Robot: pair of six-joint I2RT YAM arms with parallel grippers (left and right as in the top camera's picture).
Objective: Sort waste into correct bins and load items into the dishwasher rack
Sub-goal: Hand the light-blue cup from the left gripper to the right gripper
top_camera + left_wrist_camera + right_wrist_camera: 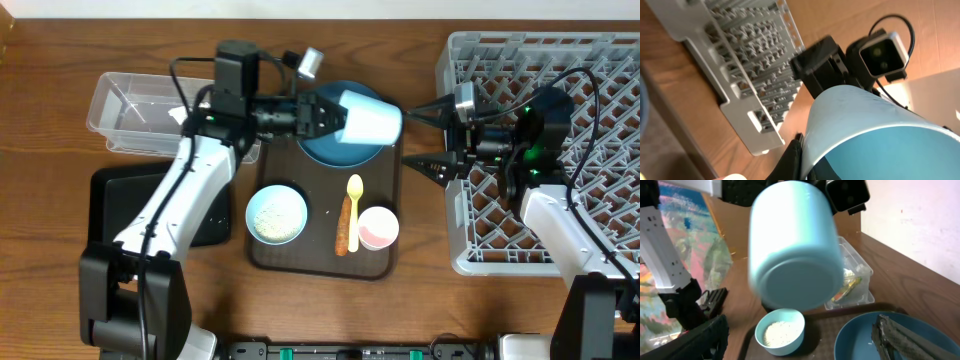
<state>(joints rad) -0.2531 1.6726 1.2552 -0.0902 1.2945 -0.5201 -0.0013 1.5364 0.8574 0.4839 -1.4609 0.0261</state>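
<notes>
Over the plate [322,150] on the tray [318,256], we've got the left gripper [335,114] clamped on the blue cup [372,119] rim, cup sideways in the air, base toward the right gripper [410,138], jaws spread wide, near the rack [600,60] edge.

Brown wood-grain table [40,120]; plain pale wall [920,220] in bkgd; blurry colourful panel [685,235], poss. a poster.

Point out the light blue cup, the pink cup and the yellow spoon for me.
light blue cup [372,121], overhead view, on its outer side wall.
pink cup [378,227], overhead view, on its open inside.
yellow spoon [353,212], overhead view, on its handle.
</notes>
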